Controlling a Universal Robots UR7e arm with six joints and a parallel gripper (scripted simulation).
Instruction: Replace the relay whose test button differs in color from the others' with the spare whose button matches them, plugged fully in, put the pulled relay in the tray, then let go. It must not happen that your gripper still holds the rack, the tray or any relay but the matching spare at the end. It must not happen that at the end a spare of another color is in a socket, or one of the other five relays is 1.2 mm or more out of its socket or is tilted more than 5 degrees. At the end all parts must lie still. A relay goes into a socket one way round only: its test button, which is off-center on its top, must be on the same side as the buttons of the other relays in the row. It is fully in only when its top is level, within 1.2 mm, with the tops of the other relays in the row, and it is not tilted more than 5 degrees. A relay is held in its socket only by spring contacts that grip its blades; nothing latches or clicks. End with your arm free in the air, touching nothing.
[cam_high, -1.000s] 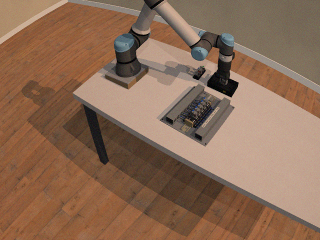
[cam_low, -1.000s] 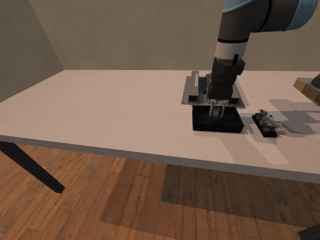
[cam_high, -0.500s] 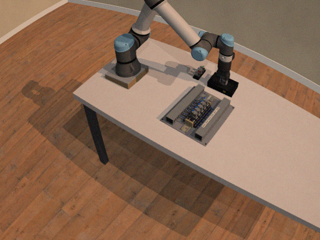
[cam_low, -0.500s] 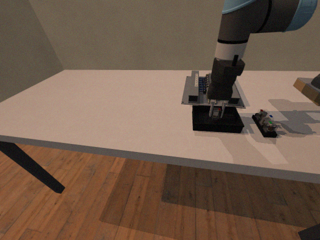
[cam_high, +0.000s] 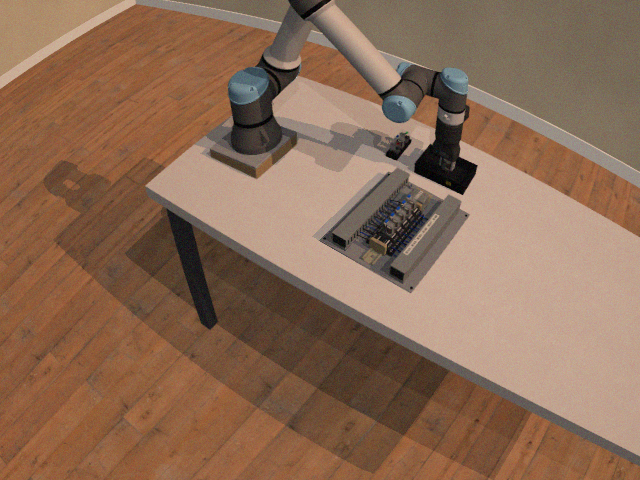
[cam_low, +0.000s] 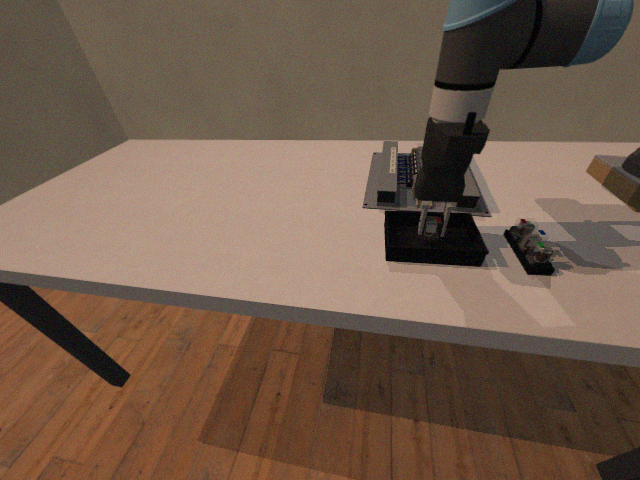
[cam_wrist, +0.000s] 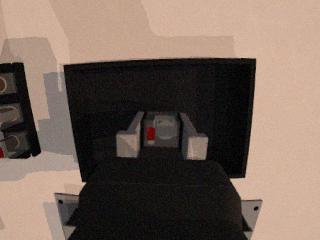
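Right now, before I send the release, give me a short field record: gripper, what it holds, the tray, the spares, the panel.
gripper: shut on a relay, above the tray
held relay: red button, upright between the fingers
tray: black, beside the panel; whether the relay touches its floor cannot be told
spares: three on a black holder beside the tray, with red, blue and green buttons
panel: row of relays with blue buttons; the emptied socket is too small to pick out
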